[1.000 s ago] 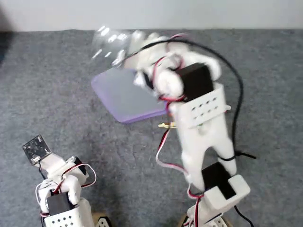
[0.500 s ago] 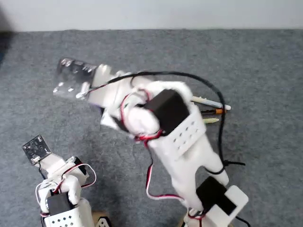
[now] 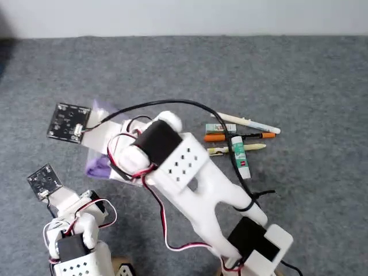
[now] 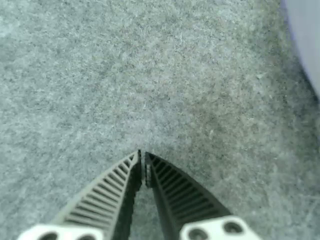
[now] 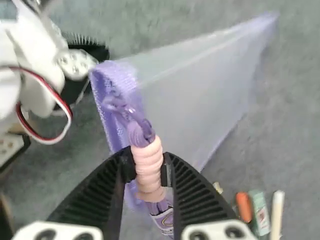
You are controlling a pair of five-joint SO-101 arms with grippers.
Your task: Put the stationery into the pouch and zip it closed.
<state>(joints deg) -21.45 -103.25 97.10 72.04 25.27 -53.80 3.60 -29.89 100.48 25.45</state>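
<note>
My right gripper [image 5: 146, 161] is shut on the pink zipper pull [image 5: 148, 167] at one end of the translucent purple pouch [image 5: 200, 95], which hangs tilted from it. From above, the right arm [image 3: 172, 161] reaches across to the left and covers most of the pouch [image 3: 96, 165]. The stationery lies on the carpet to the right: a white pen [image 3: 248, 123], an orange pen [image 3: 238, 137], a yellow pen [image 3: 236, 149] and a glue stick [image 3: 240, 155]. My left gripper [image 4: 142, 161] is shut with nothing in it, low over bare carpet, with a pouch edge [image 4: 306, 40] off to one side.
Grey carpet covers the table up to a pale wall at the back. The left arm [image 3: 75, 230] is folded at the front left corner, close to the pouch. A black cable [image 3: 190, 104] arcs over the right arm.
The right arm swung from the far middle to the left and nearer, carrying the pouch with it. The stationery on the right came into view. The left arm stayed still.
</note>
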